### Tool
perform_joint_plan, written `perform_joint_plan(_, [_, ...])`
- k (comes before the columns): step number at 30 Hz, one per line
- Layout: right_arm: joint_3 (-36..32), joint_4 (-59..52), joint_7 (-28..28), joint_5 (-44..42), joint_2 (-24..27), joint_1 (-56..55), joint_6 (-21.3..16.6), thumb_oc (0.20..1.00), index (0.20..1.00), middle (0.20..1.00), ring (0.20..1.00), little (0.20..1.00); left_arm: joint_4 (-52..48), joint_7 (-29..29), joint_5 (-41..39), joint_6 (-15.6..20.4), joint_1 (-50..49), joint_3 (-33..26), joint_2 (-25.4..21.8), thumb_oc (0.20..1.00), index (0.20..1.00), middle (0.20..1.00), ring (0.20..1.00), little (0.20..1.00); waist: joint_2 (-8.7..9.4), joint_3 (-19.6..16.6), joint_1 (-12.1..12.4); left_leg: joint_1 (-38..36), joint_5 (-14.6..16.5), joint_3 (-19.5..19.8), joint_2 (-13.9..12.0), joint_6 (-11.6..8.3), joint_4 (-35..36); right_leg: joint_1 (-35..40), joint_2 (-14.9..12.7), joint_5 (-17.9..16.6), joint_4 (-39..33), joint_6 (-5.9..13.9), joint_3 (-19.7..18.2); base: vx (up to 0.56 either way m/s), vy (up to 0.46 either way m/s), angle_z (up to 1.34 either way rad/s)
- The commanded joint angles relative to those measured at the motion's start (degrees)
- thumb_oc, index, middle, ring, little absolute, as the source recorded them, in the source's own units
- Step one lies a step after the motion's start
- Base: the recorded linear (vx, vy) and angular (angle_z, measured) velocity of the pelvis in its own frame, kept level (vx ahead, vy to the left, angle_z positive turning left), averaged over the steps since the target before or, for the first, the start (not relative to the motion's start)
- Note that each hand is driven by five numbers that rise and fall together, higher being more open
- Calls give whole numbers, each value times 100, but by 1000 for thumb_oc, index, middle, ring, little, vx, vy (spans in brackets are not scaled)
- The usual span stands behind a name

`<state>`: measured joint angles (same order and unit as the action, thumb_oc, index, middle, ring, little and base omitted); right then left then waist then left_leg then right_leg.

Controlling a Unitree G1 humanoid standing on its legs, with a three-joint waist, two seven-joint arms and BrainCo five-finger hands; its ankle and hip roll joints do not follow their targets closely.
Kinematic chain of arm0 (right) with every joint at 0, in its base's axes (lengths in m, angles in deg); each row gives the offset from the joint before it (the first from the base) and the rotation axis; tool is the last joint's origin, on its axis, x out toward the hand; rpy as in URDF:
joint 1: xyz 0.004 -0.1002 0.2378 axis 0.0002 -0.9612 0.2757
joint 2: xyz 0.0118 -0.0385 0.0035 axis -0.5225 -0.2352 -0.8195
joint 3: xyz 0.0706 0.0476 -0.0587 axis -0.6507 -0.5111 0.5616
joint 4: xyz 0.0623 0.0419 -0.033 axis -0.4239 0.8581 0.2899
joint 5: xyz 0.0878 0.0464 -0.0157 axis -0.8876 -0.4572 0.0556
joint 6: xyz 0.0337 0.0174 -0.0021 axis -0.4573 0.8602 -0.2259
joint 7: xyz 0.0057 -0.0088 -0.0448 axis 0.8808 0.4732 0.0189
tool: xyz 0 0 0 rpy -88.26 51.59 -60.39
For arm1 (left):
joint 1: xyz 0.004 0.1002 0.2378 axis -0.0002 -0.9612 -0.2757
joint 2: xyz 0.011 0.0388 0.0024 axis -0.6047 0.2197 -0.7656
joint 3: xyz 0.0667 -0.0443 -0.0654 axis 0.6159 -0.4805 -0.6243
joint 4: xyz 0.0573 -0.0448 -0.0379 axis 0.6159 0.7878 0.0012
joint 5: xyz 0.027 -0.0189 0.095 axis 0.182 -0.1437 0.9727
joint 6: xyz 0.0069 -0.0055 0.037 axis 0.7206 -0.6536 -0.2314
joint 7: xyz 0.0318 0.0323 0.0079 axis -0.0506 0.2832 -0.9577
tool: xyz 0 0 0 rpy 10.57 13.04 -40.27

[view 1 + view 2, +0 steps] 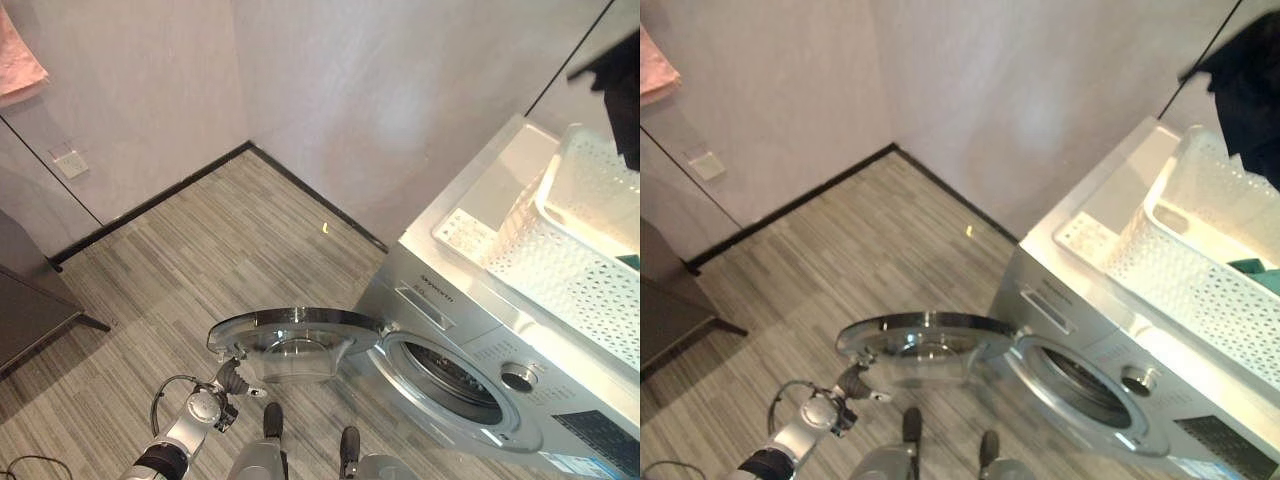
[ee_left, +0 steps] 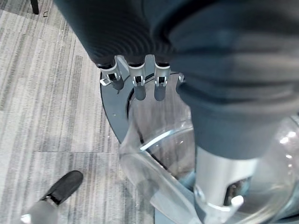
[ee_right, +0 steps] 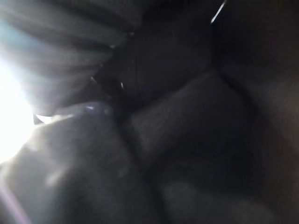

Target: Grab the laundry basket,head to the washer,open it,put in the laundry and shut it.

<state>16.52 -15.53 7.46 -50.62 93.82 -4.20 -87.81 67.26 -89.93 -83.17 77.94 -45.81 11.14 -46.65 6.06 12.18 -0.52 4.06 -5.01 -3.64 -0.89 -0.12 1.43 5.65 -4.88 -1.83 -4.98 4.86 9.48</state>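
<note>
Washer (image 1: 500, 330): silver-grey front loader, boxy, set against a pale smooth wall in the room's corner. Its round door (image 1: 295, 335) hangs swung wide open, a chrome ring around a bulging clear glass bowl, standing upright, seen slantwise from above. The drum opening (image 1: 450, 375) shows as a dark ribbed circle with a grey rubber seal; a round chrome knob (image 1: 517, 377) sits just beside it on the front panel. Laundry basket (image 1: 570, 240): white plastic, rectangular, walls perforated in a fine grid, with a slot handle cut in the near end; it stands on the washer's flat top. A scrap of green cloth (image 1: 1255, 270) lies inside it at the far end. A dark garment (image 1: 1250, 85) hangs above the basket at the upper right. The right wrist view shows dark folded cloth pressed close to the lens; the right hand's fingers are not made out there, so I cannot tell their state. Left hand (image 1: 228, 380): low at the door's outer edge, dark ribbed cover at the wrist. In the left wrist view its fingers (image 2: 136, 84) reach straight out in a row, dark tips resting at the door's grey rim, curled round nothing. Floor (image 1: 200, 250): grey striped planks, black skirting along the walls. Pink cloth (image 1: 18, 60) hangs at the upper left; a white wall socket (image 1: 70, 162) below it.
</note>
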Motion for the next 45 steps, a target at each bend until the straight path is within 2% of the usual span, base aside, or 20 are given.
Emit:
perform_joint_plan(1, [-59, -353, -475, 54, 237, 227, -322, 200, 200, 200, 200, 200, 194, -194, 76, 231, 11, 261, 71, 1000, 1000, 1000, 1000, 1000, -53, -485, 224, -374, 909, 42, -597, -319, -338, -506, -121, 341, 522, 164, 18, 0, 0, 0])
perform_joint_plan(13, [-808, -1303, -965, 420, 136, -433, -435, 200, 200, 200, 200, 200, 123, -409, 153, 256, -20, 117, 106, 1000, 1000, 1000, 1000, 1000, -97, -477, 136, -281, 1019, 82, -628, -358, -663, -449, -48, 259, 326, 103, -103, -21, -5, 0])
perform_joint_plan(19, [-1861, -2385, -1163, 668, 269, -1469, -584, 200, 200, 200, 200, 200, -109, -528, 274, 292, 46, -123, 57, 1000, 1000, 1000, 1000, 1000, -84, -405, -51, -98, 970, -56, -787, -493, -880, -451, -12, 164, 229, 98, -96, -76, 15, -2])
perform_joint_plan(20, [-2109, -2629, -1179, 723, 239, -1744, -609, 200, 200, 200, 200, 200, -172, -546, 283, 301, 82, -150, 31, 1000, 1000, 1000, 1000, 1000, -47, -361, -71, 11, 936, -11, -806, -533, -984, -491, -35, 137, 241, 97, -107, -199, 57, 3])
perform_joint_plan(21, [-2448, -3173, -1149, 903, 111, -2134, -679, 200, 200, 200, 200, 200, -244, -600, 331, 346, 155, -188, -51, 1000, 1000, 1000, 1000, 1000, 29, -234, -63, 190, 1091, 421, -658, -584, -1378, -637, -70, 28, 301, 97, -250, -175, 63, 2])
perform_joint_plan(22, [-2519, -3209, -1146, 911, 90, -2200, -667, 200, 200, 200, 200, 200, -243, -599, 333, 346, 164, -177, -67, 1000, 1000, 1000, 1000, 1000, 37, -249, -60, 212, 1134, 439, -659, -580, -1409, -636, -67, 47, 294, 108, -248, -242, 171, -5])
perform_joint_plan(23, [-2643, -3559, -1107, 1093, -68, -2414, -699, 200, 200, 200, 200, 200, -307, -607, 380, 383, 180, -152, -107, 1000, 1000, 1000, 1000, 1000, 62, -198, -162, 87, 1479, 785, -589, -581, -1950, -846, -151, -46, 378, 134, -424, -160, 233, -29])
perform_joint_plan(25, [-2566, -3663, -1084, 1205, -176, -2417, -671, 200, 200, 200, 200, 200, -342, -593, 409, 420, 121, -124, -120, 1000, 1000, 1000, 1000, 1000, -24, -202, -188, -101, 1635, 889, -675, -567, -2096, -945, -111, -66, 460, 188, -509, -110, 233, -58])
perform_joint_plan(26, [-2605, -3795, -1050, 1303, -238, -2489, -633, 200, 200, 200, 200, 200, -334, -599, 447, 419, 109, -140, -91, 1000, 1000, 1000, 1000, 1000, -108, -233, -306, -301, 1672, 932, -691, -512, -1952, -1045, -106, -154, 493, 256, -615, -74, 230, -72])
perform_joint_plan(28, [-2899, -4066, -1018, 1445, -449, -2778, -526, 200, 200, 200, 200, 200, -287, -601, 505, 430, 111, -195, -43, 1000, 1000, 1000, 1000, 1000, -220, -273, -520, -602, 1995, 665, -604, -385, -1615, -1269, -167, -327, 572, 380, -943, -187, 480, -71])
perform_joint_plan(29, [-3005, -4298, -1073, 1677, -683, -2972, -467, 200, 200, 200, 200, 200, -287, -593, 522, 449, 65, -198, -50, 1000, 1000, 1000, 1000, 1000, -276, -275, -582, -778, 2061, 491, -335, -197, -1315, -1540, -302, -483, 732, 551, -1207, -158, 486, -64])
perform_joint_plan(32, [-3144, -4540, -1064, 1908, -935, -3115, -348, 200, 200, 200, 200, 200, -254, -580, 637, 442, -72, -257, -86, 1000, 1000, 1000, 1000, 1000, -237, -167, -615, -852, 2131, 129, -49, 37, -1229, -1825, -412, -662, 881, 743, -1470, -179, 314, -89])
perform_joint_plan(33, [-3148, -4547, -1064, 1912, -948, -3116, -343, 200, 200, 200, 200, 200, -252, -580, 639, 444, -70, -260, -94, 1000, 1000, 1000, 1000, 1000, -231, -176, -593, -862, 2149, 113, -40, 50, -1222, -1828, -414, -647, 875, 756, -1495, -197, 202, -97])
perform_joint_plan(34, [-3113, -4590, -1049, 1960, -1010, -3133, -306, 200, 200, 200, 200, 200, -263, -585, 631, 431, -172, -312, -108, 1000, 1000, 1000, 1000, 1000, -242, -108, -573, -871, 2145, 1, 7, 104, -1246, -1913, -465, -715, 924, 763, -1442, -181, 139, -96])
perform_joint_plan(35, [-3146, -4656, -982, 2047, -1094, -3249, -253, 200, 200, 200, 200, 200, -259, -575, 616, 417, -306, -457, -145, 1000, 1000, 1000, 1000, 1000, -351, -33, -530, -882, 2146, -181, -13, 181, -1215, -1919, -582, -567, 949, 682, -1138, -212, 120, -92])
perform_joint_plan(36, [-3150, -4668, -980, 2051, -1101, -3254, -247, 200, 200, 200, 200, 200, -264, -573, 617, 416, -310, -461, -147, 1000, 1000, 1000, 1000, 1000, -331, -27, -529, -877, 2115, -189, -1, 176, -1210, -1927, -592, -594, 944, 671, -1146, -206, 92, -105])
perform_joint_plan(37, [-3147, -4700, -971, 2122, -1140, -3301, -214, 200, 200, 200, 200, 200, -276, -567, 595, 404, -386, -521, -163, 1000, 1000, 1000, 1000, 1000, -389, -9, -502, -858, 2065, -255, 0, 206, -1187, -1887, -678, -523, 997, 600, -989, -154, 43, -83])
perform_joint_plan(40, [-3294, -4911, -776, 2173, -1476, -3658, -142, 200, 200, 200, 200, 200, -236, -530, 477, 367, -583, -710, -106, 1000, 1000, 1000, 1000, 1000, -536, -86, -475, -744, 1928, -339, 20, 328, -1080, -1676, -839, -322, 1441, 461, -901, -207, 35, -60])
perform_joint_plan(43, [-3300, -5068, -692, 2170, -1724, -3834, -190, 200, 200, 200, 200, 200, -273, -515, 429, 372, -682, -772, -97, 1000, 1000, 1000, 1000, 1000, -533, -195, -392, -640, 1789, -422, 33, 341, -1024, -1562, -933, -300, 1610, 440, -876, -130, -30, -45])
perform_joint_plan(45, [-3153, -5334, -423, 2292, -2230, -4243, -207, 200, 200, 200, 200, 200, -388, -531, 387, 392, -658, -906, -84, 1000, 1000, 1000, 1000, 1000, -508, -333, -270, -484, 1616, -498, 31, 329, -949, -1311, -925, -135, 1831, 438, -831, -106, -85, -20])
